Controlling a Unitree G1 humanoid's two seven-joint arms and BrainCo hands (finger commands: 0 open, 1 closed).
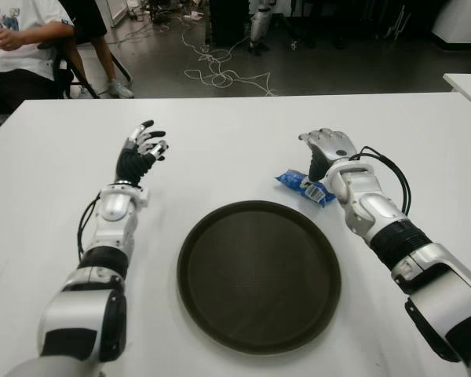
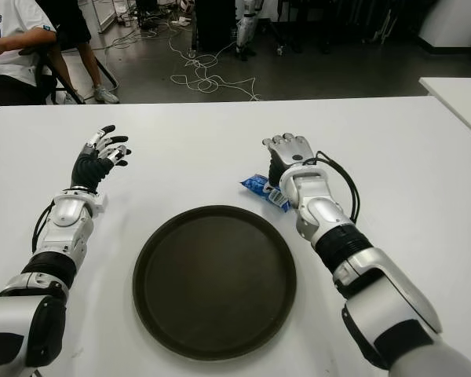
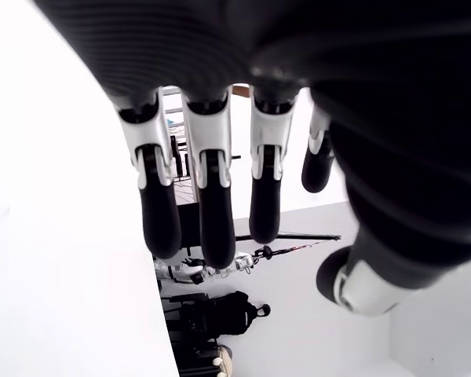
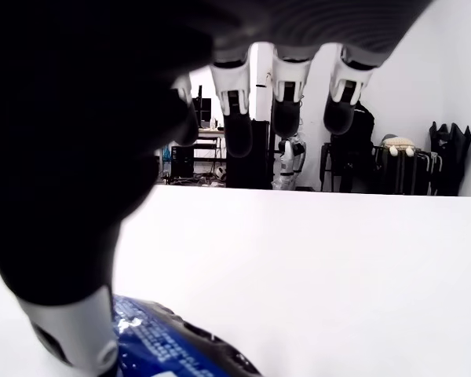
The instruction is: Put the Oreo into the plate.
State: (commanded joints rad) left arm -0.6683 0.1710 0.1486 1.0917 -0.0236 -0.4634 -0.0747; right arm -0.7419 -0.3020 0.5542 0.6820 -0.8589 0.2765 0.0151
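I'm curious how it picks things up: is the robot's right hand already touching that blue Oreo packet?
Cannot tell. In the right wrist view the right hand's thumb overlaps the Oreo packet, but no contact or gap shows plainly. Its fingers are spread above the table.

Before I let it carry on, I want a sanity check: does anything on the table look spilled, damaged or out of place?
Nothing stands out. The Oreo pack lies intact on the white table just beyond the plate, under the open right hand. The plate holds nothing. The left hand is open, off to the plate's left.
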